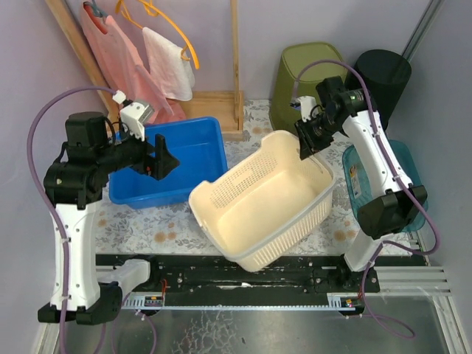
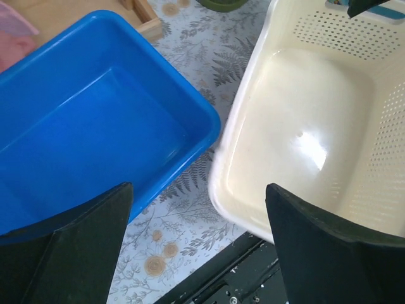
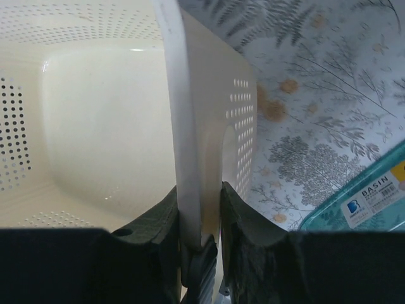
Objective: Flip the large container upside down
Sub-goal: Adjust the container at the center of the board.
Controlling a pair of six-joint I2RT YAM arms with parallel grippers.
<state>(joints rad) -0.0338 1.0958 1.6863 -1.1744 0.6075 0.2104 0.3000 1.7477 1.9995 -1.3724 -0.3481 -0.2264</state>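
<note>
Centrally, right gripper [image 3: 197, 193] pinches the thin rim of the glossy, perforated cream plastic basket [image 1: 265, 210], its underside hidden; left gripper [image 2: 199, 188] gapes.

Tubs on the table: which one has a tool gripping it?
The cream perforated basket: right tool pinches its rim. Blue tub and teal basin sit untouched.

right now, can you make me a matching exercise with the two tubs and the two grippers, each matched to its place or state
Things:
1. cream container
2. blue tub
3. left gripper
4. right gripper

Places or states:
a. empty, to the left of the perforated tub
b. clamped on a tub's rim
c. perforated walls, middle of the table
d. jaws wide apart, holding nothing

Pairs: 1-c, 2-a, 3-d, 4-b
</note>
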